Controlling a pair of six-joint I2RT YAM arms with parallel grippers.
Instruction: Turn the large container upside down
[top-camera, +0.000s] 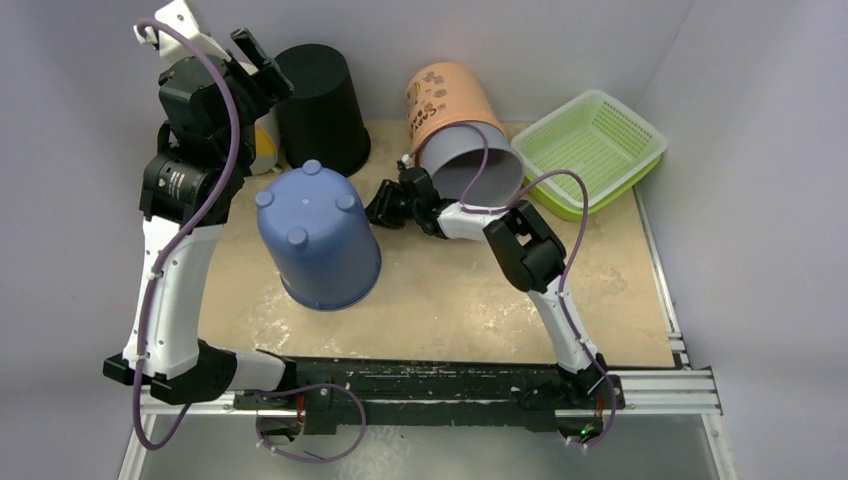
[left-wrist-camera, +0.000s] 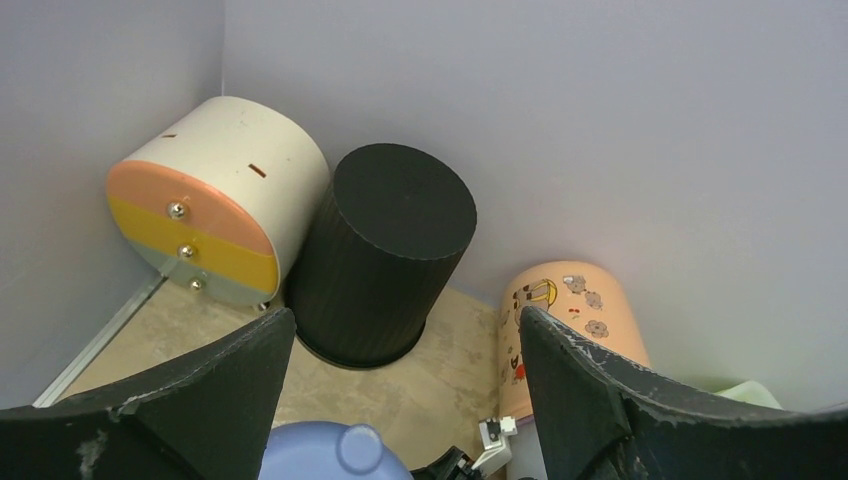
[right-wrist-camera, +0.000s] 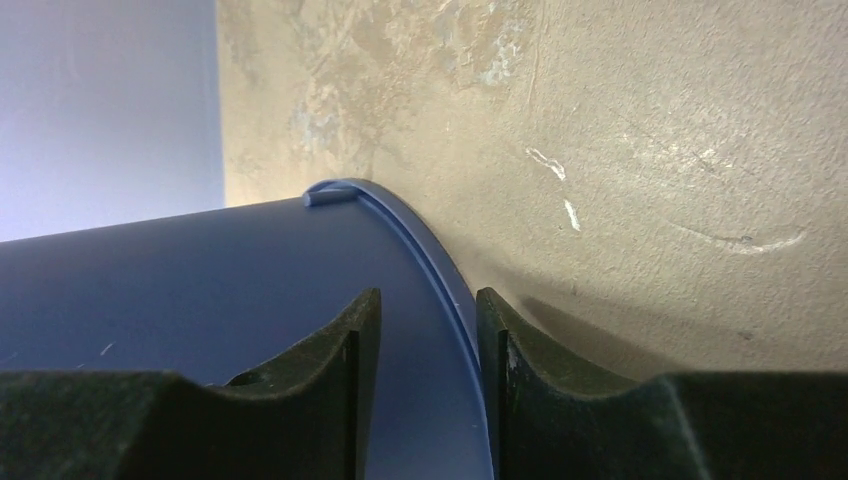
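Blue container (top-camera: 318, 240) sits feet-up on the surface (top-camera: 470, 300), so the right claw (right-wrist-camera: 428, 300) stands parted at its rim, grip seemingly unneeded; left claw (left-wrist-camera: 405, 315) hangs wide, empty.

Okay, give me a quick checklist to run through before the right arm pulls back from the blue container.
1. blue container upside down: ok, feet up, mouth down on the table.
2. right gripper jaws parted: ok.
3. Its fingers clear of the rim: cannot tell; the rim shows between them in the wrist view.
4. left gripper open, empty and raised at the back: ok.
5. Room to retreat: probably not ok; the tipped orange bin lies close behind the right wrist.
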